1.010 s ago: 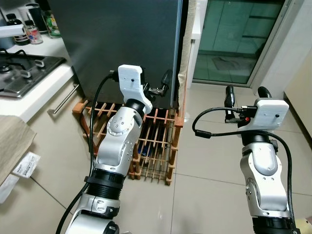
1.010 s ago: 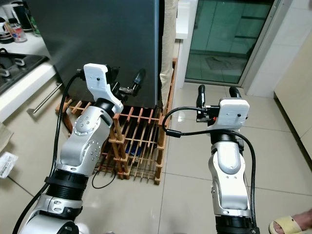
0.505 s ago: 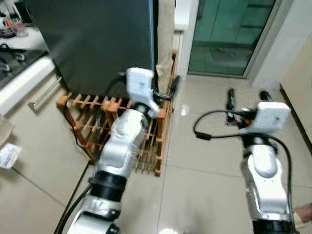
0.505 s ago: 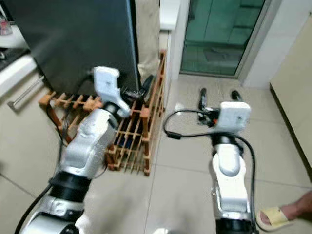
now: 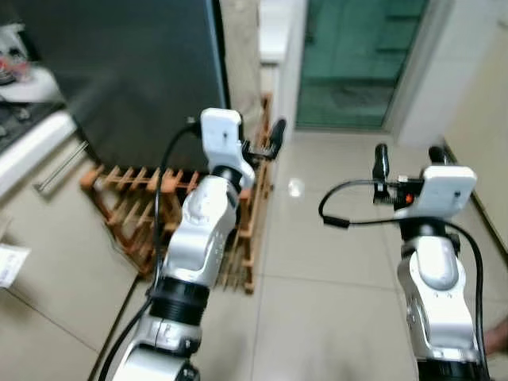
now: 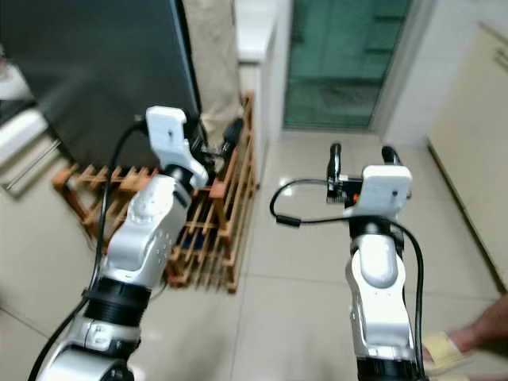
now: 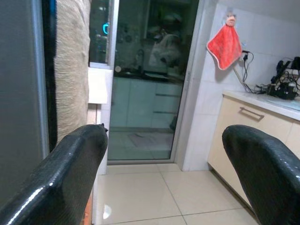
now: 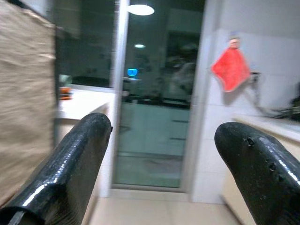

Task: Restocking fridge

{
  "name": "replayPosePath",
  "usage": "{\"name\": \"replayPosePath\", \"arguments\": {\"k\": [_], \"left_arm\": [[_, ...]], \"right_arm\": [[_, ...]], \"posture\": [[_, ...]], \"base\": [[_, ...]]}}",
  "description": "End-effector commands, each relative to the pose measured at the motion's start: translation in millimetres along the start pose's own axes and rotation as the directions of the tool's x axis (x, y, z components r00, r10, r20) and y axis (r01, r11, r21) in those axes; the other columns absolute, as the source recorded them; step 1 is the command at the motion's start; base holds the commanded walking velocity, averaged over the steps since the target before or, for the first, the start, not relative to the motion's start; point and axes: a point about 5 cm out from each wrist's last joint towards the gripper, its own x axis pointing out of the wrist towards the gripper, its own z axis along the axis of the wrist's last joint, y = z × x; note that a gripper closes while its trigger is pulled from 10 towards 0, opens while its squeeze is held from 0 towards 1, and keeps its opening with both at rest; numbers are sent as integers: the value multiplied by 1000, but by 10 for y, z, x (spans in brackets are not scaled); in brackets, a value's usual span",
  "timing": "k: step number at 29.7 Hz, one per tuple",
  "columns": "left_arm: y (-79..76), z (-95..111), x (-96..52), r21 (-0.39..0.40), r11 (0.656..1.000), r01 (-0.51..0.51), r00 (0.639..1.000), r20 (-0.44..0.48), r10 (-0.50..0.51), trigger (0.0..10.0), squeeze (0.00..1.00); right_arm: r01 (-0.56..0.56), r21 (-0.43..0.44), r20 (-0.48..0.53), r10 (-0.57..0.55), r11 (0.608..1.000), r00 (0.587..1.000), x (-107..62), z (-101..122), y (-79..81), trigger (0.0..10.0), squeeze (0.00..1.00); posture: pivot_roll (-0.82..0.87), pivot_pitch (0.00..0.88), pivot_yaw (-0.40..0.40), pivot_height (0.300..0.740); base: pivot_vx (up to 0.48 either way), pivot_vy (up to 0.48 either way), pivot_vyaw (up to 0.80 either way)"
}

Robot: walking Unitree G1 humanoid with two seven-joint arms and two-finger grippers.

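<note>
The dark grey fridge (image 5: 119, 71) stands at the upper left, its door closed. My left gripper (image 5: 266, 144) is held up just past the fridge's right edge, above the end of a wooden rack. Its wrist view shows both fingers (image 7: 70, 173) spread wide with nothing between them. My right gripper (image 5: 407, 155) is raised over the bare tiled floor to the right. It is open and empty too, with its fingertips (image 8: 79, 154) pointing toward the glass door.
A low wooden bottle rack (image 5: 135, 206) sits on the floor against the fridge. A beige cloth (image 5: 238, 48) hangs beside the fridge. A green glass sliding door (image 5: 349, 55) is ahead. White counter (image 5: 32, 151) at left. A person's sandalled foot (image 6: 476, 333) is at lower right.
The whole picture has shifted left and blurred, so the camera has turned right. The stove has mostly dropped out of sight. Both arms keep their raised pose, fingers still spread.
</note>
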Motion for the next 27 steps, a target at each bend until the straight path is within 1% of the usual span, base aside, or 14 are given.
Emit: {"name": "replayPosePath", "arguments": {"k": [1, 6, 8, 12, 14, 17, 18, 21, 22, 26, 27], "left_arm": [[-21, 28, 24, 15, 1000, 1, 1000, 1, -1, 10000, 0], [-9, 36, 32, 5, 1000, -20, 1000, 5, 20, 10000, 0], [16, 33, 36, 11, 999, -45, 999, -1, 45, 10000, 0], [22, 22, 39, 2, 999, -54, 998, -9, 54, 10000, 0], [23, 34, 38, -11, 998, -64, 998, 5, 64, 10000, 0], [47, 37, 44, 8, 996, -84, 996, -1, 84, 10000, 0], [87, 33, 46, 17, 993, -114, 993, -4, 114, 10000, 0], [132, 37, 45, 23, 989, -148, 989, -5, 148, 10000, 0], [165, 51, 46, 23, 984, -174, 985, 0, 174, 10000, 0], [193, 78, 59, 27, 979, -201, 980, 3, 201, 10000, 0], [192, 73, 76, 34, 978, -204, 979, -7, 204, 10000, 0]], "right_arm": [[2, -4, 38, -2, 1000, 999, 38, 73, 3, 10000, 0], [-7, -2, 28, 7, 1000, 1000, 39, 52, 18, 10000, 0], [-9, -1, 25, 9, 1000, 1000, 37, 48, 26, 10000, 0], [-13, 0, 17, 13, 1000, 1000, 30, 36, 28, 10000, 0], [-15, 0, 15, 15, 1000, 1000, 29, 32, 25, 10000, 0], [-18, 1, 12, 18, 1000, 1000, 30, 29, 27, 10000, 0], [-20, 1, 11, 20, 1000, 1000, 30, 28, 30, 10000, 0], [-24, 1, 9, 24, 1000, 1000, 26, 26, 30, 10000, 0], [-27, 1, 7, 27, 1000, 1000, 23, 23, 32, 10000, 0], [-29, 3, 6, 29, 1000, 1000, 21, 21, 32, 10000, 0], [-30, 4, 6, 30, 1000, 1000, 22, 23, 36, 10000, 0]], "posture": [[-196, 0, 57, 740], [-196, 0, 57, 740], [-196, 0, 57, 740], [-201, 0, 55, 740], [-201, 0, 55, 740], [-201, 0, 55, 740], [-201, 0, 55, 740], [-203, 0, 52, 740], [-203, 0, 52, 740], [-203, 0, 51, 740], [-201, 0, 50, 740]], "base": [[472, 0, 0], [472, 0, 0], [465, 0, 0], [450, 0, 0], [437, 0, 0], [0, 0, 0], [0, 0, 0], [0, 0, 0], [0, 0, 0], [0, 0, 0], [0, 0, 0]]}}
